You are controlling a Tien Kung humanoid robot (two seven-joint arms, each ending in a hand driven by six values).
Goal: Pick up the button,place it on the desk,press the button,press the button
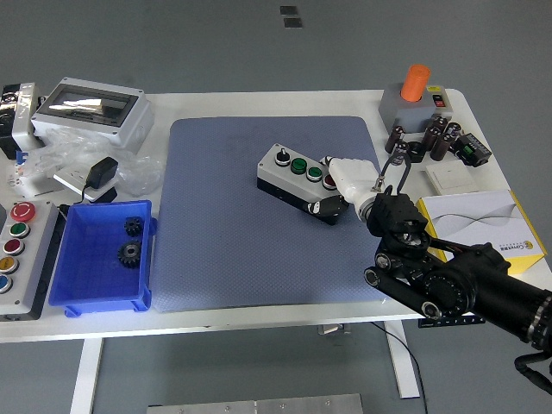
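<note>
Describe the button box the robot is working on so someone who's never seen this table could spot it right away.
Look at the blue-grey mat covering the middle of the white table. Near its upper right lies a small grey button box set at a slant, with the right hand against its right end. Unlike the bigger panel at the table's left edge, it carries one row: a black knob, two green buttons, one red.

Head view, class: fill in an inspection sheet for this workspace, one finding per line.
Surface: white table with a blue-grey mat.
Job's things: button box lies on the mat, tilted; two green buttons and one red show.
Clutter: blue bin holding two gears; grey enclosure; second button panel; orange-capped unit; booklet.
Grippers: right hand rests at the box's right end; left hand not in view.
Cables: black adapter on plastic wrap.
Surroundings: grey floor; no person seen.
</note>
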